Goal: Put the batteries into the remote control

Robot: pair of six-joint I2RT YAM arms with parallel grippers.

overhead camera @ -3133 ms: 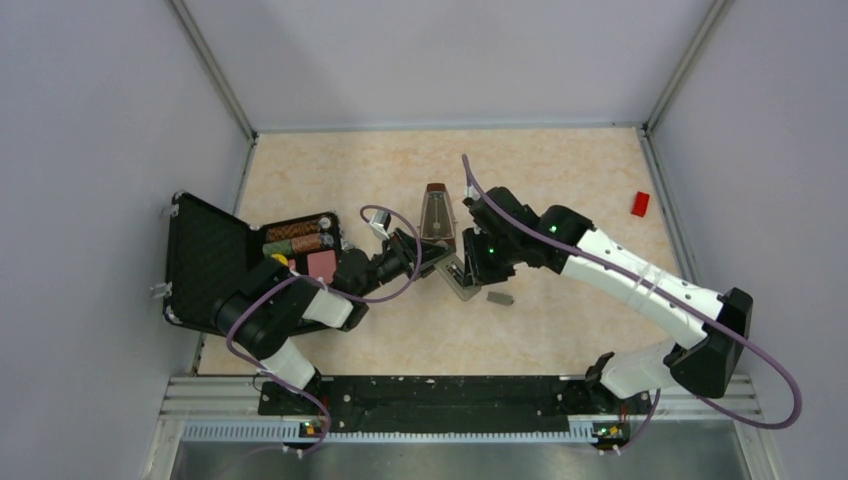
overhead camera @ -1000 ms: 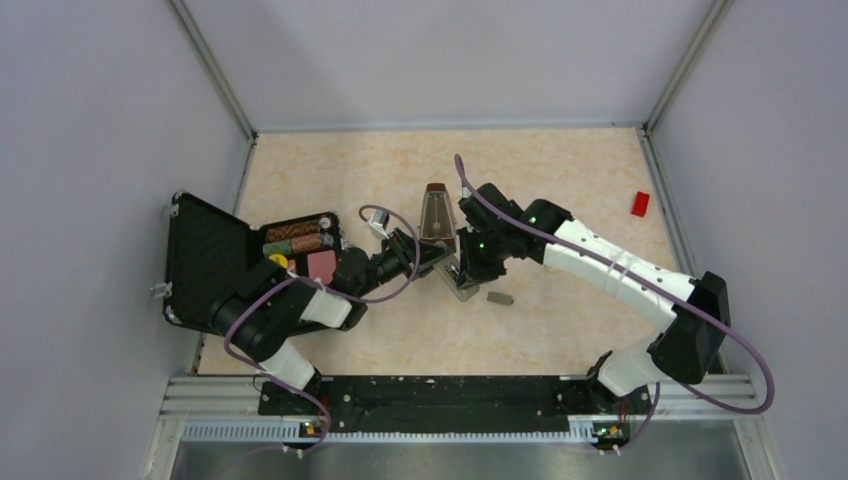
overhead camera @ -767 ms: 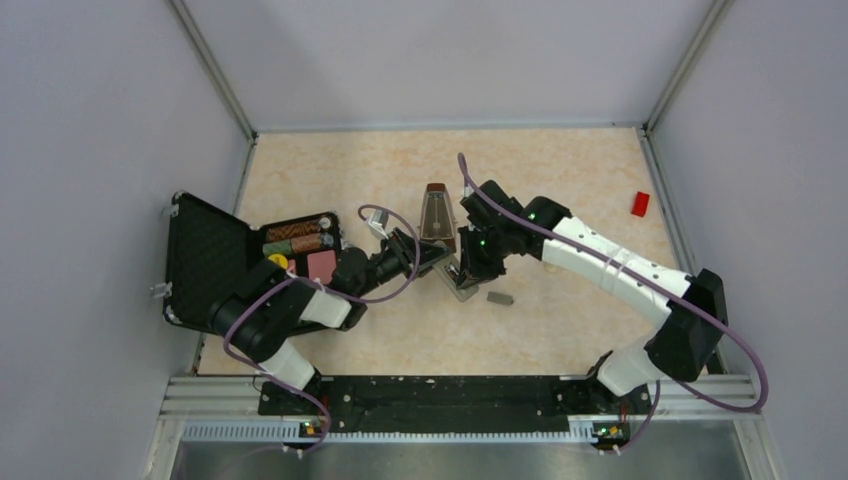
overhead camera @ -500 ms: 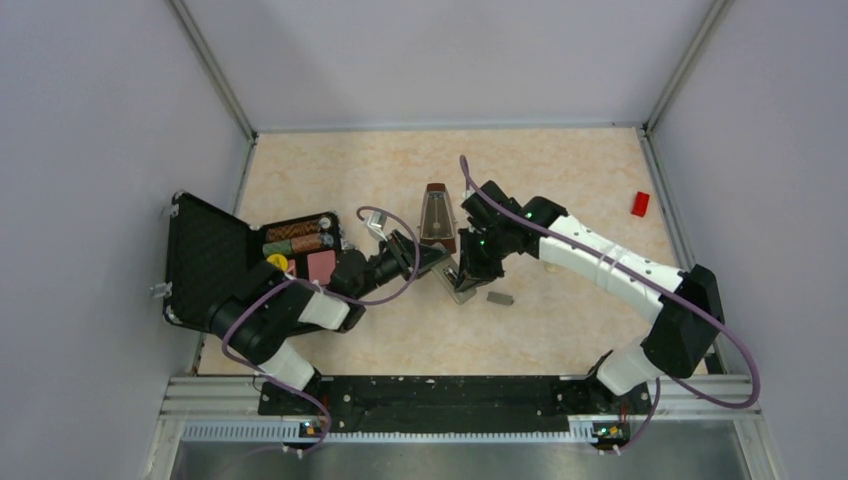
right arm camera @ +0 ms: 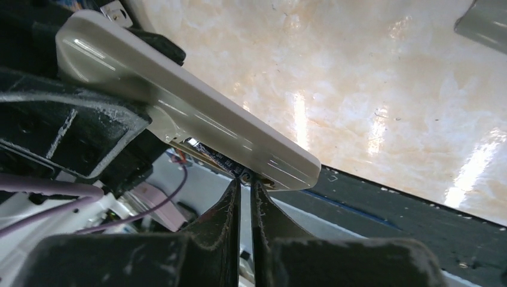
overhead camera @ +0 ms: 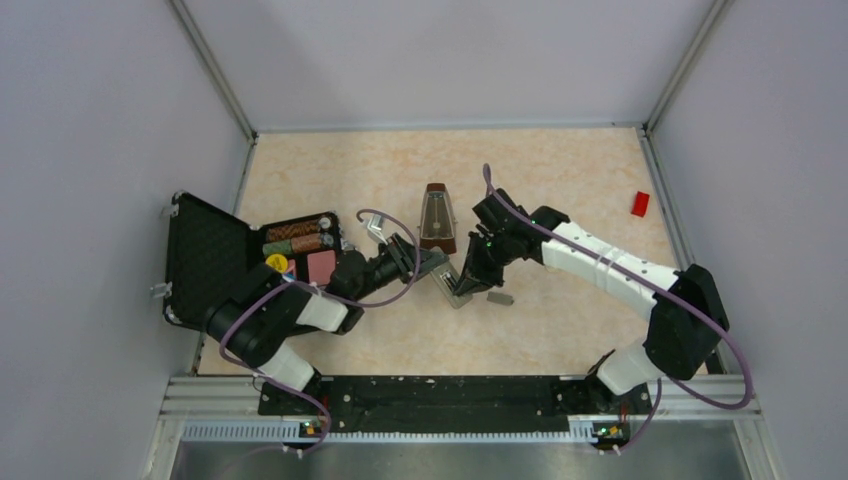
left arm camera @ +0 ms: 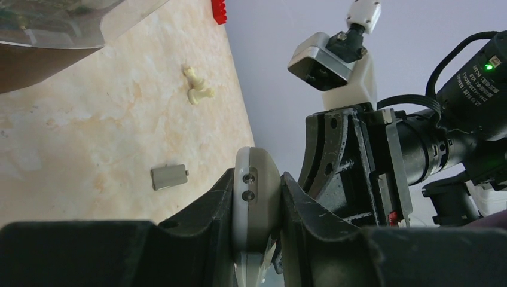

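Note:
My left gripper (overhead camera: pixel 428 263) (left arm camera: pixel 257 188) is shut on the remote control (overhead camera: pixel 447 284) (left arm camera: pixel 256 197), a slim white handset held edge-on above the table. The right wrist view shows the remote control (right arm camera: pixel 179 113) from above, with its back compartment open. One dark battery (right arm camera: pixel 213 157) lies in that compartment. My right gripper (overhead camera: pixel 463 286) (right arm camera: pixel 246 186) is shut, with only a sliver of gap and nothing between the fingers. Its tips touch the near end of the compartment beside the battery. The other battery is hidden.
The grey cover piece (overhead camera: pixel 499 297) (left arm camera: pixel 169 177) lies on the table just right of the remote. A brown metronome (overhead camera: pixel 437 217) stands behind it. An open black case (overhead camera: pixel 205 262) holds several items at the left. A red brick (overhead camera: pixel 640 203) lies far right.
My right gripper has slid toward the near side along the remote and its arm has folded in closer. The left gripper still holds the remote, which has shifted slightly.

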